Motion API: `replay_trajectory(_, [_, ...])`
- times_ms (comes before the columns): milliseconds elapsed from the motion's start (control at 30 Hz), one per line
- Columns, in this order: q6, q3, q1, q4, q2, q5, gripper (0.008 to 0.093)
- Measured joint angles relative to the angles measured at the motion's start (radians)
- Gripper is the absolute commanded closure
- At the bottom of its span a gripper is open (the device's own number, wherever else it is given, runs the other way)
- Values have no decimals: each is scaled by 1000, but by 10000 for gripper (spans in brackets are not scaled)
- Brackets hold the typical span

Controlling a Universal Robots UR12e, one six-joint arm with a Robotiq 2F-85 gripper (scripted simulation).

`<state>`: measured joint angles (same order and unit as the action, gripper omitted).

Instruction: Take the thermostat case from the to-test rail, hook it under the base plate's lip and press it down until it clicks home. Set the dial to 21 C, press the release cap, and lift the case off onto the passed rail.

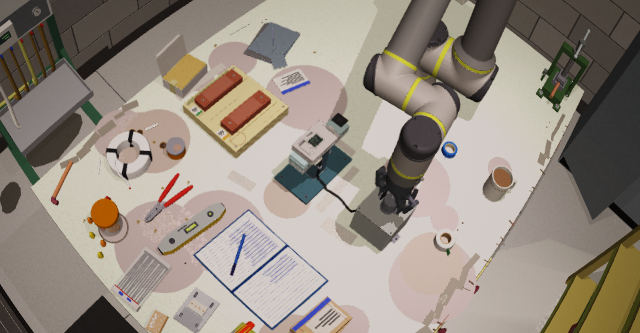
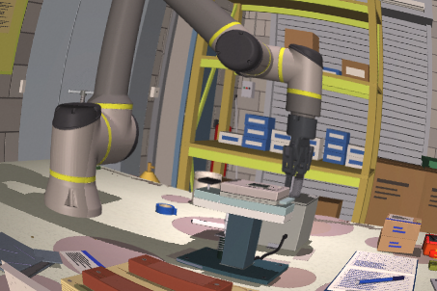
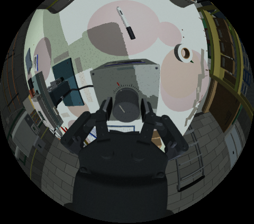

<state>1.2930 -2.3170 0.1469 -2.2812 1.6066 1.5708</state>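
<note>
The dark round dial (image 3: 126,104) sits on top of the grey control box (image 1: 377,222), with a scale of ticks and a red mark around it. A black cable runs from the box to the pedestal fixture (image 2: 245,202), where the pale thermostat case (image 1: 314,143) lies on the base plate. Two red-brown rails (image 1: 232,100) lie on a wooden board further left. My gripper (image 3: 125,107) points straight down over the box with a finger on either side of the dial, and it is open, holding nothing.
Behind the box stand yellow shelves with blue cartons (image 2: 259,131). A tape roll (image 1: 444,238), a mug (image 1: 499,182), a blue tape roll (image 1: 449,148) and a marker pen (image 3: 126,22) lie around the box. An open notebook (image 1: 260,266) lies to its left.
</note>
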Motion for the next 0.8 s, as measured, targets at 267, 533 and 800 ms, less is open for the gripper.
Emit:
replay_trajectory(267, [0,3,0,8,5,0,434])
replay_trajectory(533, [0,11,0,27,16,0,434])
replay_trajectory(800, [0,22,0,54,32,0,434])
